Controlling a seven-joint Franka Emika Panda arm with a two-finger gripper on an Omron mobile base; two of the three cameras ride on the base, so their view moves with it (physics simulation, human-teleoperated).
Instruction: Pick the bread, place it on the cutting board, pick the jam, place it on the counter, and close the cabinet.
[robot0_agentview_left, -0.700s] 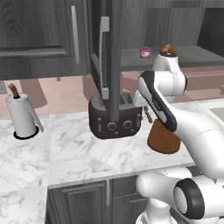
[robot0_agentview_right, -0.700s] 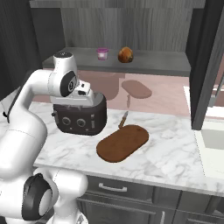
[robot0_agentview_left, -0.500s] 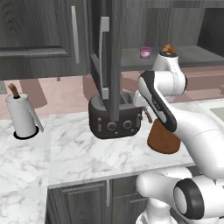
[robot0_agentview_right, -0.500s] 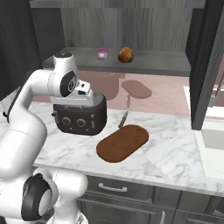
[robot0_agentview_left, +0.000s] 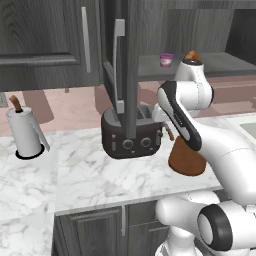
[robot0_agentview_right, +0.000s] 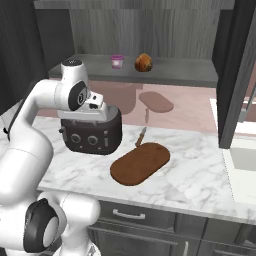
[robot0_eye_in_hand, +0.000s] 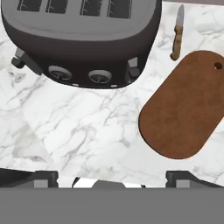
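Stock as I read it, left to right, from the right base view.

1. Arm: raised over the toaster (robot0_agentview_right: 92, 131), hand facing down at the counter (robot0_agentview_right: 200, 175). In the hand view I see two dark finger tips far apart at the bottom edge, nothing between them, so I take the gripper (robot0_eye_in_hand: 111, 178) as spread and empty.
2. Toaster: dark, four slots, on the counter, left of the board.
3. Jam (robot0_agentview_right: 117, 61): on the open cabinet shelf (robot0_agentview_right: 190, 72), upright, just left of the bread. Not yet moved.
4. Bread (robot0_agentview_right: 143, 62): on the same shelf, near the jam but apart from it. Not yet moved.
5. Knife (robot0_agentview_right: 140, 136): lying on the counter between toaster and board, at the board's far end.
6. Board (robot0_agentview_right: 141, 163): flat on the counter, bare.
7. Cabinet door (robot0_agentview_right: 239, 70): standing open at the right; a second open door (robot0_agentview_left: 119, 65) shows in the left base view.

Progress, my judgement: nothing done. All five steps remain: bread to board, jam to counter, doors shut.
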